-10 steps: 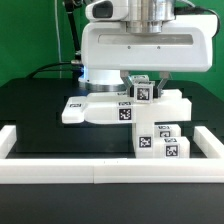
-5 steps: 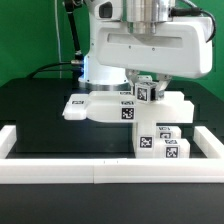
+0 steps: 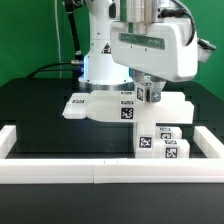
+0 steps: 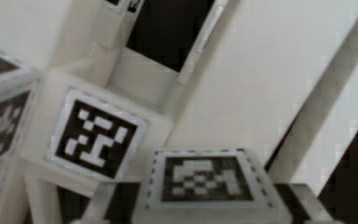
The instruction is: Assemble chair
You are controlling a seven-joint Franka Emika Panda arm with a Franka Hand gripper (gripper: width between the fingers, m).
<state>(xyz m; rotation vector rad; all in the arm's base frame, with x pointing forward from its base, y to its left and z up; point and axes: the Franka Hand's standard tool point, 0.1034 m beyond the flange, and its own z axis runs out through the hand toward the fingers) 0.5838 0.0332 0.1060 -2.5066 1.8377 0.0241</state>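
One small tagged cube is clamped in the fingers above the slab, already seated there and being screwed in by turning.

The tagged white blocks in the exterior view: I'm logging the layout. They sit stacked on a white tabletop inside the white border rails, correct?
Not quite. The tabletop is black, not white, as the exterior view shows. The tagged white blocks do sit stacked inside the white border rails.
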